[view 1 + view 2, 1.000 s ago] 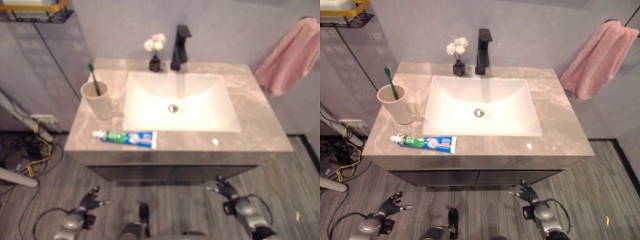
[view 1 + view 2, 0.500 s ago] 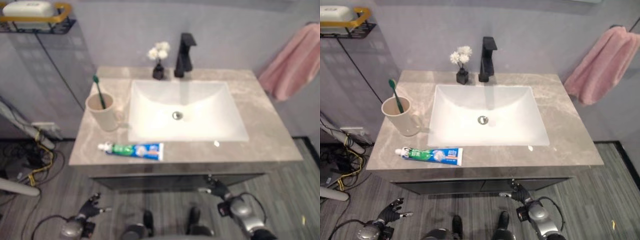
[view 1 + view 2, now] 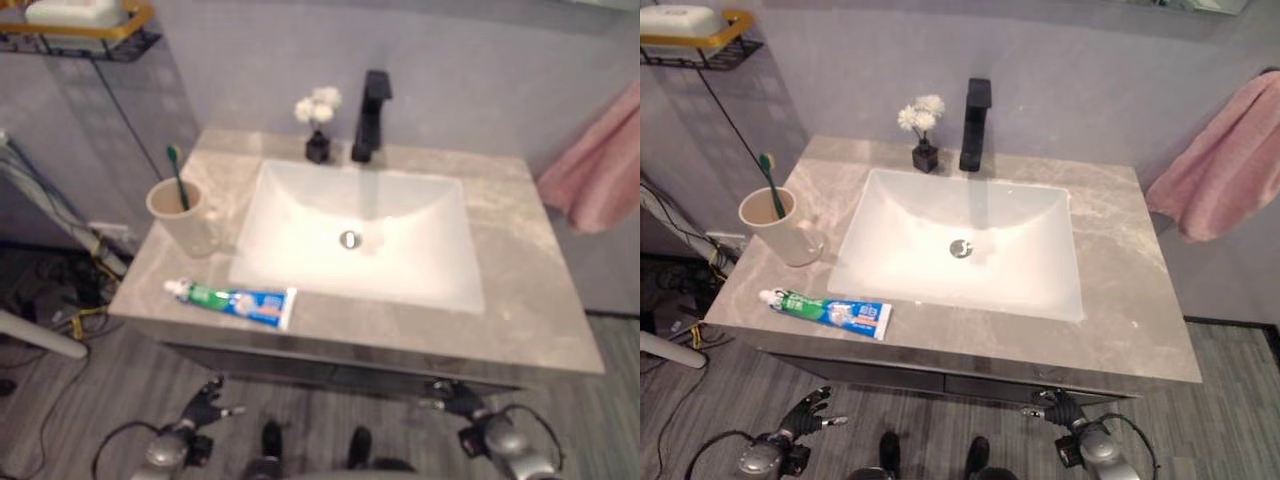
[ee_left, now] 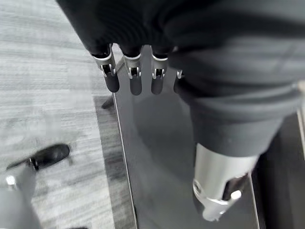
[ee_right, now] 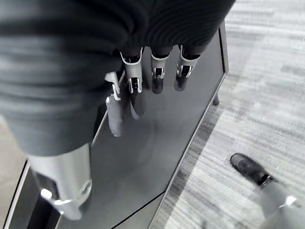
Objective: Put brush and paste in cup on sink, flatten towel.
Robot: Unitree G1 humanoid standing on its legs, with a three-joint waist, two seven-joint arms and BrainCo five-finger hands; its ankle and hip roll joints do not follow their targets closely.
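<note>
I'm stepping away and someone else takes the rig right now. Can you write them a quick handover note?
Left hand and right hand: both open and empty, low in front of the vanity.
Toothbrush already stands in the cup on the counter's left side.
Toothpaste lies flat on the counter's front left edge, in front of the cup.
Pink towel hangs bunched on the wall at right.
Left: toothpaste into cup, flatten towel.

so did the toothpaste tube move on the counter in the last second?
No. The toothpaste tube lies at the counter's front edge, below the cup, as before; only the camera shifted.
</note>
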